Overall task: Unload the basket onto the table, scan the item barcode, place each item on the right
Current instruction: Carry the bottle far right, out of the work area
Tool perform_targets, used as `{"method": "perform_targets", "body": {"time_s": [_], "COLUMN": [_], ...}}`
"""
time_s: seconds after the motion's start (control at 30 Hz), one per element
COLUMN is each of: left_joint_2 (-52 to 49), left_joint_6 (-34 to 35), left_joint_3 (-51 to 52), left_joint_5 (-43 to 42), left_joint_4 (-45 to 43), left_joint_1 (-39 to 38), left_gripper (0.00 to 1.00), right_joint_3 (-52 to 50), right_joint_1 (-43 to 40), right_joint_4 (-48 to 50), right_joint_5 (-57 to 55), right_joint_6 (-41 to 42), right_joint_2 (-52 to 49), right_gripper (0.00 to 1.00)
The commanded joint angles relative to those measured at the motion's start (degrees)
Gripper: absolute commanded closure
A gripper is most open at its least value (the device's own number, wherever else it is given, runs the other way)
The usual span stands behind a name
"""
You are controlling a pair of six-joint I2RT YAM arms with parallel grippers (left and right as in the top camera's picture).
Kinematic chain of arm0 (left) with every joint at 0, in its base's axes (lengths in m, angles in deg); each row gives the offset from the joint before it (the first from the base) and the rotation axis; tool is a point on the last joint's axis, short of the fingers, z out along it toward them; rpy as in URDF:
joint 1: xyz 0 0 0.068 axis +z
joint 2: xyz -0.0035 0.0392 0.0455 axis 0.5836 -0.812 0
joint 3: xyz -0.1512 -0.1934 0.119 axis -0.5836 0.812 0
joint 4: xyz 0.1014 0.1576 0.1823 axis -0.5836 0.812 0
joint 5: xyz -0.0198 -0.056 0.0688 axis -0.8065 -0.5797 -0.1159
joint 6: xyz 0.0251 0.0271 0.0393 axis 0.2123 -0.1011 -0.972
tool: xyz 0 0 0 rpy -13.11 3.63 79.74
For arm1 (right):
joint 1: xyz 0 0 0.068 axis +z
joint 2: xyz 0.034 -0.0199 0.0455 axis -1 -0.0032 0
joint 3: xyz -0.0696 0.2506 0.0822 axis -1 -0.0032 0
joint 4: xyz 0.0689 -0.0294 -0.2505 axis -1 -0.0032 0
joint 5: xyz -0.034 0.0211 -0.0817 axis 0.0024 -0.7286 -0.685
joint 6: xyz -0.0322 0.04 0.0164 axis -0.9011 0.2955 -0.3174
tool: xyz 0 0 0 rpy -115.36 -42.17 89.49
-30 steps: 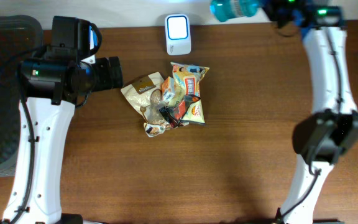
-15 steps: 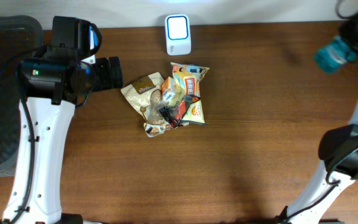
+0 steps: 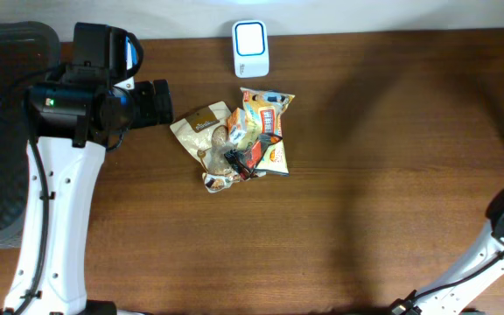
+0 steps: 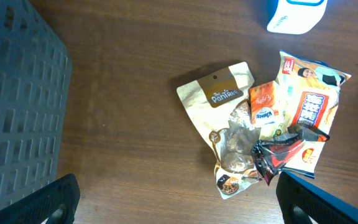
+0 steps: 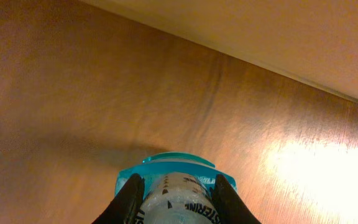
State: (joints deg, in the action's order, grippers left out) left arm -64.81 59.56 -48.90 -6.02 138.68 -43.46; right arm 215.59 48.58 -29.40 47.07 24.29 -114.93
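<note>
Jaws, right: tight on a bottle (image 5: pixel 178 199), overhead just a teal sliver.

The right tool (image 5: pixel 176 191) has swung the bottle (image 5: pixel 178 208) away from just right of the scanner (image 3: pixel 250 48) and out to the counter's (image 3: pixel 366 175) right edge. Overhead, only a teal sliver of the bottle shows there now, well apart from the scanner.
</note>
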Motion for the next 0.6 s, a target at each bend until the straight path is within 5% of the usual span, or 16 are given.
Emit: {"method": "perform_targets", "body": {"time_s": [0.0,0.23,0.47,0.57], "left_joint_2": [-0.22,-0.22,-0.22,-0.22], "left_joint_6": [0.55,0.55,0.55,0.55], "left_joint_3": [-0.35,-0.35,-0.35,-0.35], "left_joint_5": [0.42,0.42,0.44,0.42], "left_joint_4": [0.11,0.11,0.11,0.11], "left_joint_1": [0.39,0.39,0.39,0.39], "left_gripper": [0.01,0.01,0.01,0.01], "right_joint_3": [0.44,0.42,0.42,0.39], "right_joint_1": [-2.56,-3.96,-3.85,-3.85], "right_joint_4": [2.69,6.56,7.76,7.04], "right_joint_5": [-1.6,-1.64,-1.6,-1.57], "right_joint_6": [-0.44,-2.99,-4.28,-4.26], "right_joint_2": [-0.87,-1.57,-2.01,-2.32], "right_gripper": [0.95,0.88,0.64,0.62]}}
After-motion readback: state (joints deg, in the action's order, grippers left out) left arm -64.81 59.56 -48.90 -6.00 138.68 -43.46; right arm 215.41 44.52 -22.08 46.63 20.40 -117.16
